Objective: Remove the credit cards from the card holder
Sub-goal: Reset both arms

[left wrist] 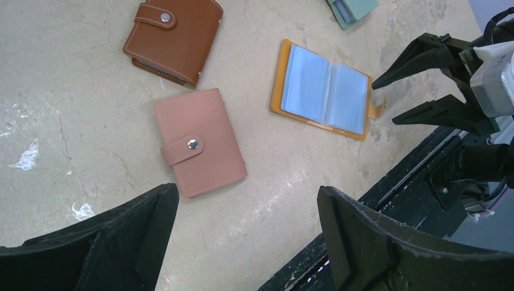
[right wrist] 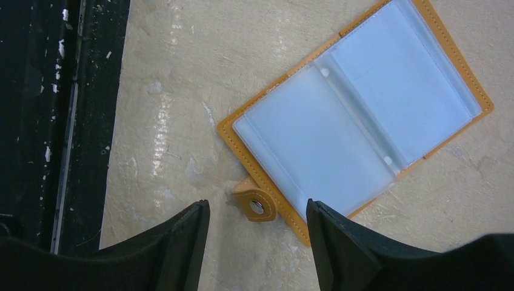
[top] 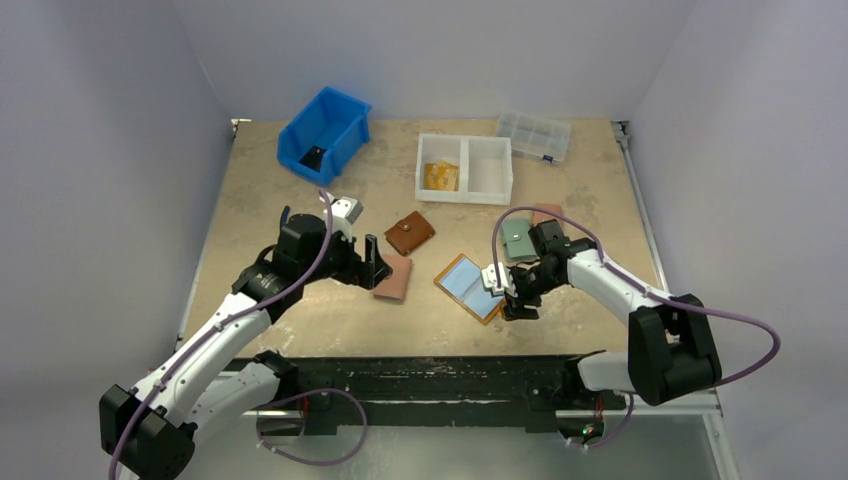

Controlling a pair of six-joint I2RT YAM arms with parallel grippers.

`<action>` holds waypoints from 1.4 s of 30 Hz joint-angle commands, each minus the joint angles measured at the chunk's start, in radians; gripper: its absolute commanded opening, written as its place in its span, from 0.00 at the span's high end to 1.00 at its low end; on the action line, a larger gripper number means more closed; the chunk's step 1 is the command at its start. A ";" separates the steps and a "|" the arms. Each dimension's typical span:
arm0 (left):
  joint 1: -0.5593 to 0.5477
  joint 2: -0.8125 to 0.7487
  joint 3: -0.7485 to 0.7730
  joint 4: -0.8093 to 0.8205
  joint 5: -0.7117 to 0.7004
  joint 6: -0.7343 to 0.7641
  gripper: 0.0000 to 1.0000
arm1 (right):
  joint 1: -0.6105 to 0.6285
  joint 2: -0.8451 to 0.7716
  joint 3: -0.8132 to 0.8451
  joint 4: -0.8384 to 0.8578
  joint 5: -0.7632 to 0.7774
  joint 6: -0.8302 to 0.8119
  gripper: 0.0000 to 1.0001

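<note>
The card holder lies open on the table, mustard-orange with cloudy bluish sleeves facing up. I can see no credit cards in the sleeves. Orange-yellow cards lie in the white tray's left compartment. My right gripper hovers over the holder's snap tab, open, its fingers on either side of the tab and apart from it. To the left, my left gripper stands open over bare table beside the pink wallet.
A brown wallet lies behind the pink one, and a green wallet behind the right gripper. A blue bin, the white tray and a clear box stand at the back. The black table edge runs just past the holder.
</note>
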 commanded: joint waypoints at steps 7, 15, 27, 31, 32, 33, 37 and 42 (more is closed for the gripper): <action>0.018 -0.029 0.001 0.006 -0.010 0.020 0.08 | 0.006 0.025 0.057 -0.069 -0.070 -0.007 0.33; 0.029 -0.037 -0.003 0.008 -0.014 0.017 0.06 | 0.004 0.013 0.094 -0.082 -0.088 0.029 0.35; 0.099 0.005 0.113 -0.003 -0.127 -0.019 0.01 | -0.322 -0.233 0.327 0.225 -0.167 0.912 0.07; 0.099 0.012 0.168 0.012 -0.135 -0.059 0.01 | -0.359 -0.322 0.321 0.443 0.091 1.317 0.01; 0.099 0.007 0.177 0.015 -0.129 -0.067 0.01 | -0.359 -0.340 0.325 0.463 0.136 1.372 0.01; 0.099 0.000 0.184 0.019 -0.122 -0.074 0.01 | -0.359 -0.357 0.336 0.462 0.155 1.391 0.01; 0.099 -0.024 0.210 0.030 -0.091 -0.101 0.01 | -0.359 -0.410 0.360 0.465 0.171 1.446 0.01; 0.099 -0.040 0.256 0.013 -0.070 -0.126 0.01 | -0.359 -0.430 0.359 0.490 0.183 1.520 0.01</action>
